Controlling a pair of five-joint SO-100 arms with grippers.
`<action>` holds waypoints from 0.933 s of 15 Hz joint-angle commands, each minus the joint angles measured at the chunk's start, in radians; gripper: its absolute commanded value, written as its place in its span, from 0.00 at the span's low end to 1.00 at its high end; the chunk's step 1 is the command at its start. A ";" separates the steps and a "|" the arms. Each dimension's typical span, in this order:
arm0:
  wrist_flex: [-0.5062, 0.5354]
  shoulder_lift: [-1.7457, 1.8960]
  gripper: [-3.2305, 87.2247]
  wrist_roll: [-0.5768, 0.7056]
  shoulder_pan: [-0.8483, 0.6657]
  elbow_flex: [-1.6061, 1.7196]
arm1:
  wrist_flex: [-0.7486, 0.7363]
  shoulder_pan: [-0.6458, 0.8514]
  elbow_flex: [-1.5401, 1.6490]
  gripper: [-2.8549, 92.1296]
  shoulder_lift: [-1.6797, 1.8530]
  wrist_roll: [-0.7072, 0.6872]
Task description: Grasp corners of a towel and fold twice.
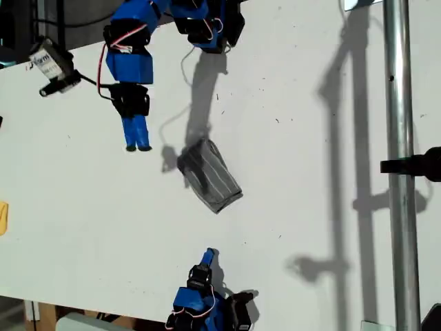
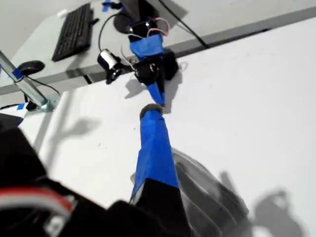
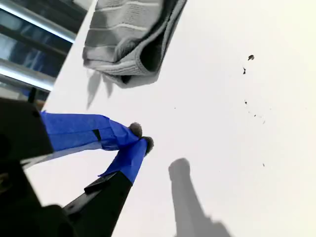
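The only lettering in sight is a pale label on a small black camera (image 1: 49, 63) lying on the bench (image 1: 310, 207), beyond my second gripper as counted from the towel. Its print is too small to read.

The towel (image 1: 210, 176) lies on the white bench as a folded, rumpled grey bundle, with its pale stripes showing on the upper layer. No fingers touch it. In the second wrist view the towel (image 3: 128, 39) shows a rolled open edge facing the camera.

My second gripper (image 1: 138, 143) hangs a short way from the towel, toward the exterior view's upper left. Its arm reaches in from the bench edge on that far side and points the blue fingers (image 3: 118, 136) down at the bare surface. The two tips are wide apart with nothing between them.

My first gripper (image 1: 207, 258) sits on the opposite side of the towel, toward the exterior view's lower edge, well apart from the cloth and aimed at it. Its arm is folded low and compact. In its own wrist view two blue fingers stretch forward with the towel (image 2: 212, 197) beyond them. The tips meet, so this pair is together.

A keyboard (image 2: 74, 29) lies on a desk far behind the first arm.
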 commanded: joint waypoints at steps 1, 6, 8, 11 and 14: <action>0.002 0.005 0.01 -0.014 -0.006 0.005 | 0.015 0.055 0.181 0.58 0.230 0.061; 0.048 0.005 0.01 -0.112 -0.003 0.005 | 0.054 0.110 0.897 0.22 0.945 0.218; 0.066 0.005 0.06 -0.232 0.009 0.005 | 0.282 0.095 1.063 0.08 1.135 0.351; 0.067 0.005 0.09 -0.176 -0.020 0.005 | 0.500 0.084 1.195 0.03 1.132 0.509; 0.069 0.003 0.09 0.146 0.094 0.005 | 0.624 0.098 1.307 0.08 1.127 0.598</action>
